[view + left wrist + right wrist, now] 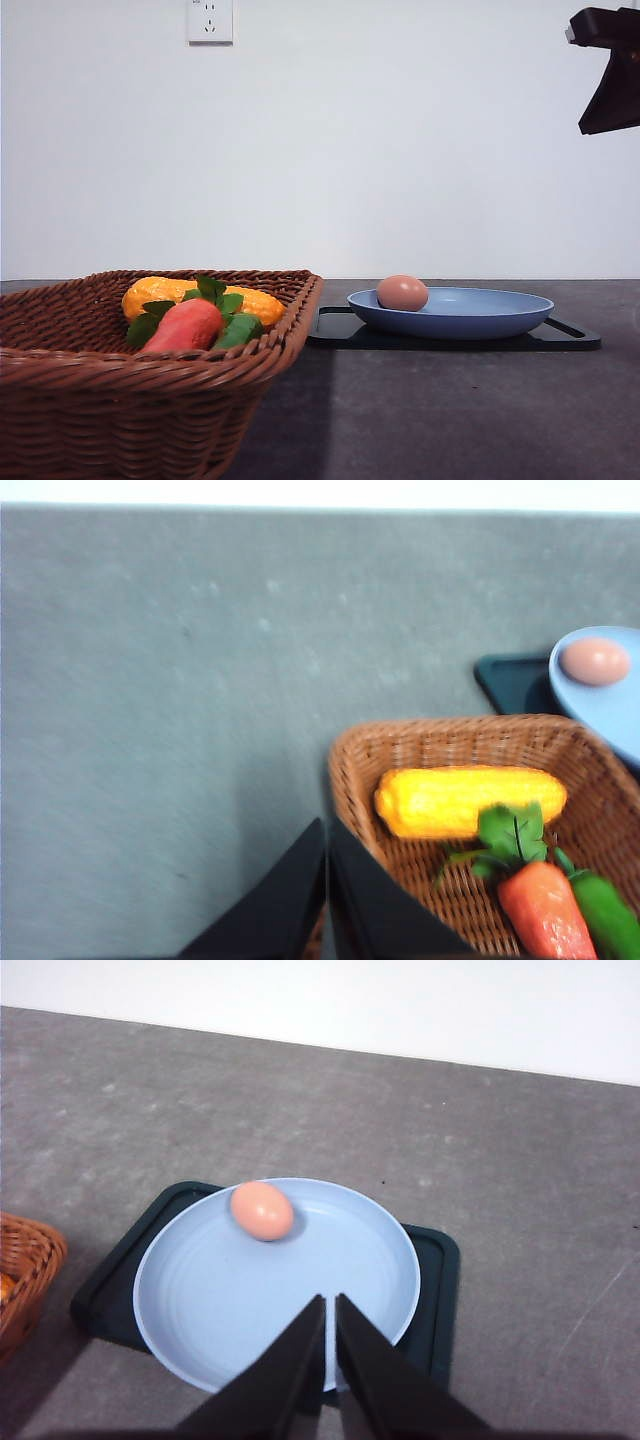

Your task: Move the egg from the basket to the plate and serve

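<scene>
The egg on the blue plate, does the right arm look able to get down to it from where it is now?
Probably yes. The right gripper is held up high, short of the plate, fingers shut and holding nothing, and the egg lies uncovered near the plate's rim with nothing over or against it. The gripper would have to open first.

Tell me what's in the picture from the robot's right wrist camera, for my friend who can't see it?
A pinkish-brown egg lies near the edge of a round blue plate, which sits on a flat black tray on a grey table. The right gripper, jaws closed and empty, is held up high, short of the plate, and a corner of a wicker basket peeks in at the side.
</scene>
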Robot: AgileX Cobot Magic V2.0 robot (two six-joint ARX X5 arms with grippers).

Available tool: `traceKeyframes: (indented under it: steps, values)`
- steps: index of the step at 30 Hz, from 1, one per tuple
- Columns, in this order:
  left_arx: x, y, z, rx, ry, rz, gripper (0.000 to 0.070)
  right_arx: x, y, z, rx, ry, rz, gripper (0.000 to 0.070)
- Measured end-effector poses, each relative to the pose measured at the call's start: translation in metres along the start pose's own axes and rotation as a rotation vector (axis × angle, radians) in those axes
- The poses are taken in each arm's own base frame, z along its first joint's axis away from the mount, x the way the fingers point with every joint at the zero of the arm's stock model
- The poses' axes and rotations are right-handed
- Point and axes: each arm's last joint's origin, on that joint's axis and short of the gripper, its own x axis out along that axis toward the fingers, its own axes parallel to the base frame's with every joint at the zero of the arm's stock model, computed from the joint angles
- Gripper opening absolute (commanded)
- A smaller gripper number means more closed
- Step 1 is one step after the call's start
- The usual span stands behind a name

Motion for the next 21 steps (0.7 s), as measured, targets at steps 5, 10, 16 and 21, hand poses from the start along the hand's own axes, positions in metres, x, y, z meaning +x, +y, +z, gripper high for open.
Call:
traceKeyframes:
  steps: [5, 10, 16, 21]
  values:
    - [-0.035, 0.011, 0.003, 0.009, -0.177, 0.070, 0.0000, 0.000, 0.000, 0.000, 0.000, 0.000, 0.000, 0.0000]
    - [-0.048, 0.023, -0.012, 0.025, -0.267, 0.199, 0.0000, 0.000, 0.000, 0.000, 0.000, 0.000, 0.000, 0.0000]
    - [-0.036, 0.035, -0.046, 0.002, -0.233, 0.327, 0.0000, 0.000, 0.000, 0.000, 0.000, 0.000, 0.000, 0.0000]
    - [-0.016, 0.042, -0.078, -0.035, -0.191, 0.351, 0.0000, 0.000, 0.000, 0.000, 0.000, 0.000, 0.000, 0.0000]
